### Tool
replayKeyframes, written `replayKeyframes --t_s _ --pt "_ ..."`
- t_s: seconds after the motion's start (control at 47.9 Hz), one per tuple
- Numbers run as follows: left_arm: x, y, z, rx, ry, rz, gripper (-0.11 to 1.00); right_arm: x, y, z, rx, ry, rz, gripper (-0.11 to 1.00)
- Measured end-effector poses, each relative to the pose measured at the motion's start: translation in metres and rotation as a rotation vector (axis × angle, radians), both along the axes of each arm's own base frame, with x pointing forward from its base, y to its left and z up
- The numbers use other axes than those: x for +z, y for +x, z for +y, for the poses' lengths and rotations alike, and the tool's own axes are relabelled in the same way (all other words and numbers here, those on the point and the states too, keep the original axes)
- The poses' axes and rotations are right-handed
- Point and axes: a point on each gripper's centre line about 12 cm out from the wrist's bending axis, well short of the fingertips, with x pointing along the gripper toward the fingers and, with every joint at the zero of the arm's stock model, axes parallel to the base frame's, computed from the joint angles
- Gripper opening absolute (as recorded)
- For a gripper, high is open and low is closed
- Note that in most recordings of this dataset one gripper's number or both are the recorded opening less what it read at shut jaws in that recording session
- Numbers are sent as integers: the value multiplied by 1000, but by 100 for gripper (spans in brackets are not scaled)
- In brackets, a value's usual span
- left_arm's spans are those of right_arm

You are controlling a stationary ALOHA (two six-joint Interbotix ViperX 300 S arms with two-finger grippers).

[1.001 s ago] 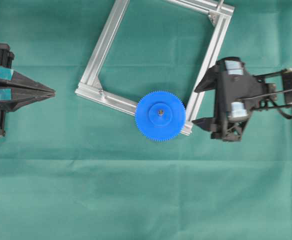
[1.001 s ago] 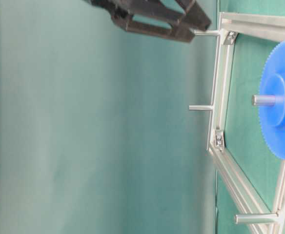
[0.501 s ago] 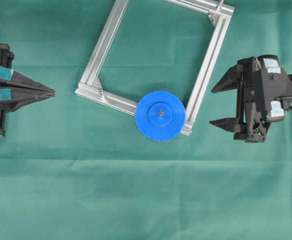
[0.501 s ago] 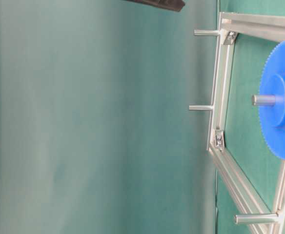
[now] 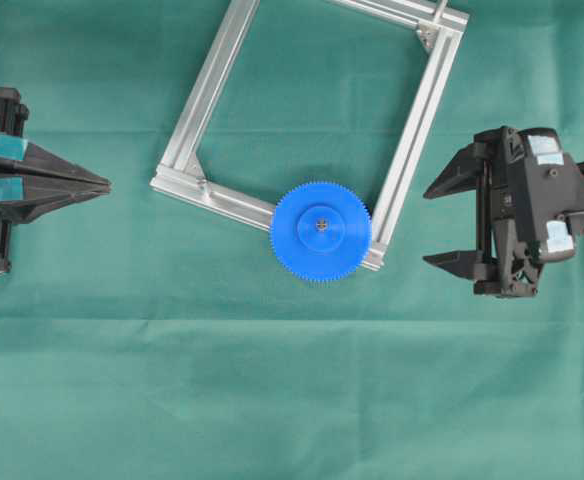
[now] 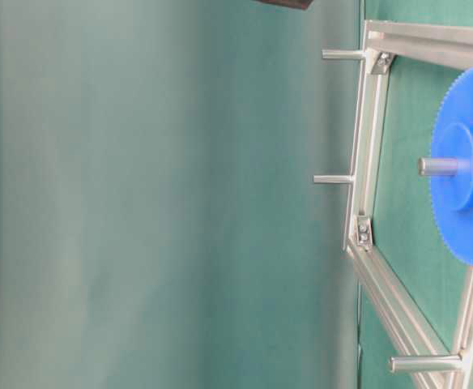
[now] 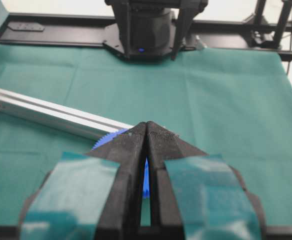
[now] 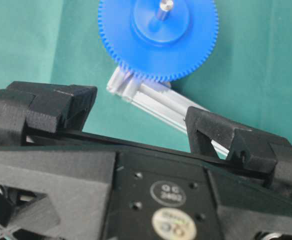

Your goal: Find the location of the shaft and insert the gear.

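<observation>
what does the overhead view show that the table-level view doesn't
Only the overhead view shows both grippers: the left gripper shut at the left edge, and the right gripper open and empty, clear of the frame. It also shows the whole gear sitting at the frame's lower corner.

Only the table-level view shows the shaft sticking out past the gear's hub.

Both show the blue gear seated on the shaft, the aluminium frame and the green cloth.

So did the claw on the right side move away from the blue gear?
Yes. The right gripper has backed off rightward, away from the aluminium frame; the gear stays put.
</observation>
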Motion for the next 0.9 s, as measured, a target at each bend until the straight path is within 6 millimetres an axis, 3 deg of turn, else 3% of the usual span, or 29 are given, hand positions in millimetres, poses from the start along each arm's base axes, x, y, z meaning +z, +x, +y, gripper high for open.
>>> replayKeyframes --t_s 0.521,0.897 --pt "0 0 0 -2 0 0 1 -1 0 4 15 -3 4 87" --pt "-1 0 0 0 0 3 1 -2 -11 3 16 -2 -1 87"
